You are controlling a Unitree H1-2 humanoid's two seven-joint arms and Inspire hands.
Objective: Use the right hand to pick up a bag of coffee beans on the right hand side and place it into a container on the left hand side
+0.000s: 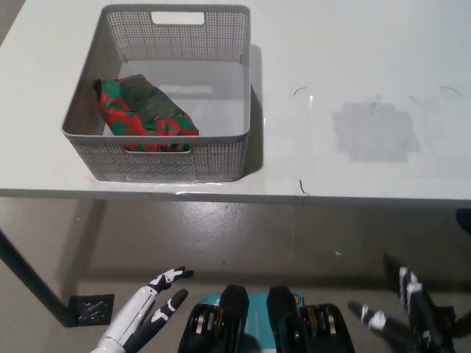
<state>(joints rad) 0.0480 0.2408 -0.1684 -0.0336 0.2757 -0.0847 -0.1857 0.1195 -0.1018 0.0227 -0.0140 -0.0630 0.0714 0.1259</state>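
Note:
A red and green coffee bean bag (144,112) lies inside the grey mesh container (235,147) at the left of the white table. My black right hand (408,316) hangs below the table's front edge at the bottom right, open, fingers spread, holding nothing. The white left hand (143,316) rests low at the bottom left, open, fingers apart.
The white table (353,59) has a grey patch (374,131) on its right part and a few faint marks. Grey floor shows below the front edge, with a dark table leg (29,276) at the left and a small black mat (90,309).

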